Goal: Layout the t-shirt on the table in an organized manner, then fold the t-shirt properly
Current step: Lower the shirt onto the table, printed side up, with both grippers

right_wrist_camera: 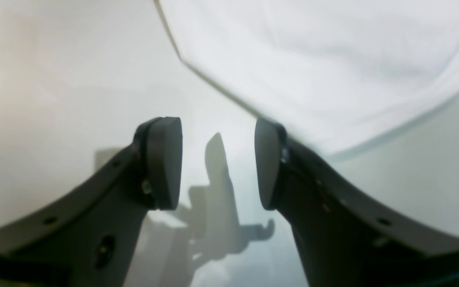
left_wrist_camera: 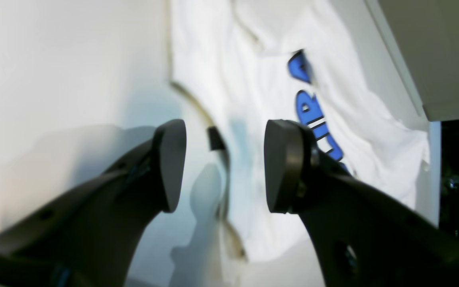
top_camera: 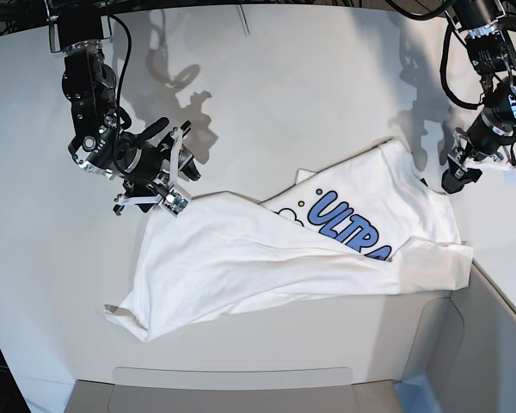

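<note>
White cotton t-shirt (top_camera: 267,249) crumpled diagonally across counter (top_camera: 267,95), long axis running between both arms; left claw (left_wrist_camera: 224,165), parted and empty, just over neckline; right claw (right_wrist_camera: 217,163), parted and empty, beside opposite edge.

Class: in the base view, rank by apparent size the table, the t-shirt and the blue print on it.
1. table
2. t-shirt
3. blue print, partly hidden under a fold, so only its visible part counts.

White table (top_camera: 284,95) carries 1 rumpled t-shirt (top_camera: 241,258), partly folded over itself.
</note>
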